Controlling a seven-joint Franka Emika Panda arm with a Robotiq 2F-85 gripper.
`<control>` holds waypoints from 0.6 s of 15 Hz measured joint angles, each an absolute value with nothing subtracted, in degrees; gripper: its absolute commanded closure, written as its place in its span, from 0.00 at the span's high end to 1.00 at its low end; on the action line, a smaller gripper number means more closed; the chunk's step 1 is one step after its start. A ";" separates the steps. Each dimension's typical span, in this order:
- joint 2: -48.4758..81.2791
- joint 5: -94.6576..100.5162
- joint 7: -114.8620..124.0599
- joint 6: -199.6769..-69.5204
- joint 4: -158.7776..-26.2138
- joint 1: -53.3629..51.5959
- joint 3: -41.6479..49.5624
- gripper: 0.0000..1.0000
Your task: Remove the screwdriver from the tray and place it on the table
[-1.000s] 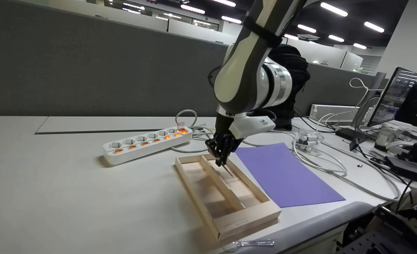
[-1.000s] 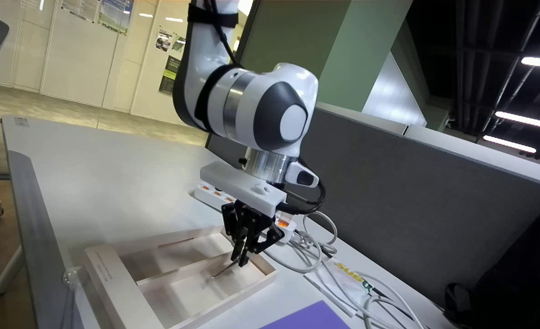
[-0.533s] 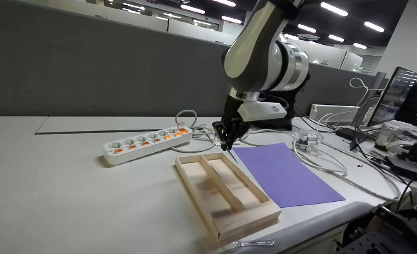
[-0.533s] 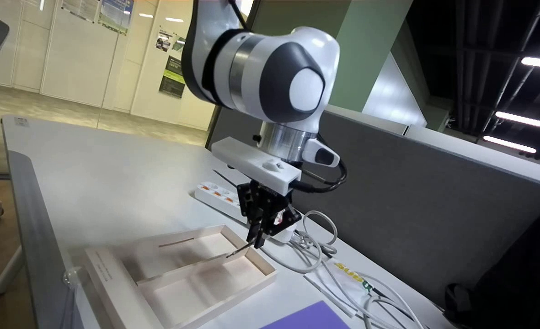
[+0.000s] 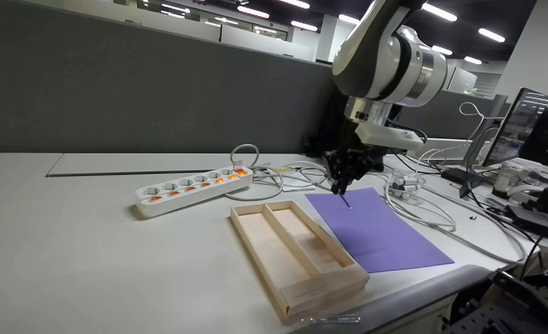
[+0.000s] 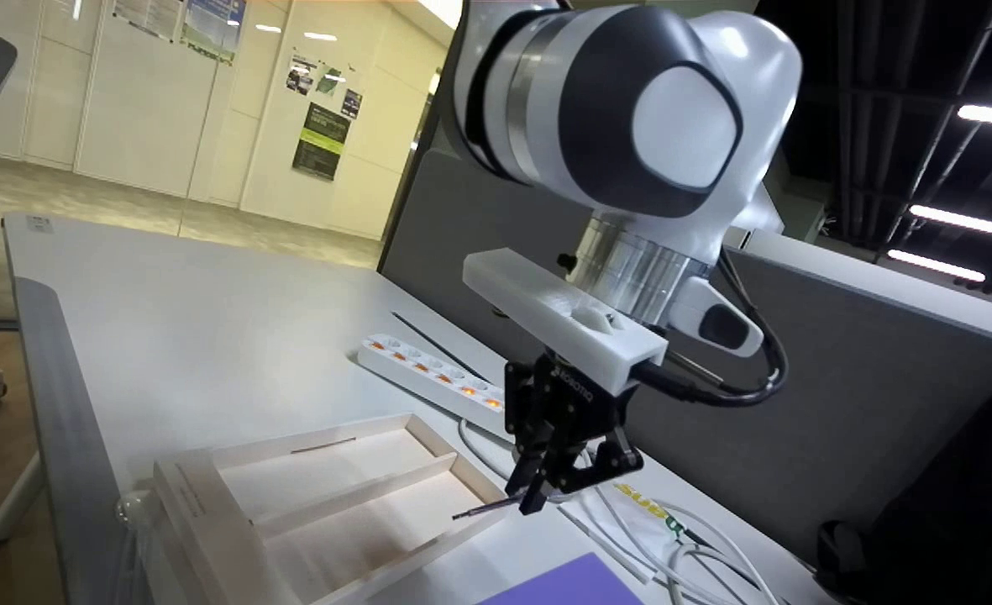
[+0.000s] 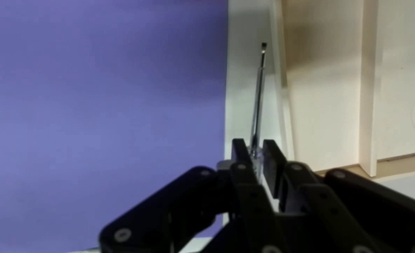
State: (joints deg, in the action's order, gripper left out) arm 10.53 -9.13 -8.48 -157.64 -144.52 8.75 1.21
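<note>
Runs black over the gripper (image 6: pixel 526 494), with white lettering on its body. Gleams silver along the shaft of the screwdriver (image 7: pixel 258 100) — darkens at the tip. Shows pale tan wood on the tray (image 5: pixel 274 250), with faint darker print across its end. Spreads grey-white over the table (image 5: pixel 116 260), with a darker grey edge. Covers the sheet (image 5: pixel 390 236) in plain purple. Dots the white power strip (image 5: pixel 195 192) with orange. Pairs white with charcoal on the arm (image 6: pixel 596 118) — adds a silver band. Reads dark grey on the partition (image 5: pixel 139 93), black with a lime-green stripe on a poster (image 6: pixel 322 141).
</note>
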 measured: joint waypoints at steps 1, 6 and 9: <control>10.78 -9.86 -9.06 -156.08 -144.16 9.65 1.63 0.04; 14.47 -10.16 -9.23 -154.02 -141.71 11.66 4.43 0.04; 17.46 -10.15 -9.14 -154.42 -140.15 11.94 5.26 0.04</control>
State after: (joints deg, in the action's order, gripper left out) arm 17.46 -10.15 -9.14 -154.42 -140.15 11.94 5.26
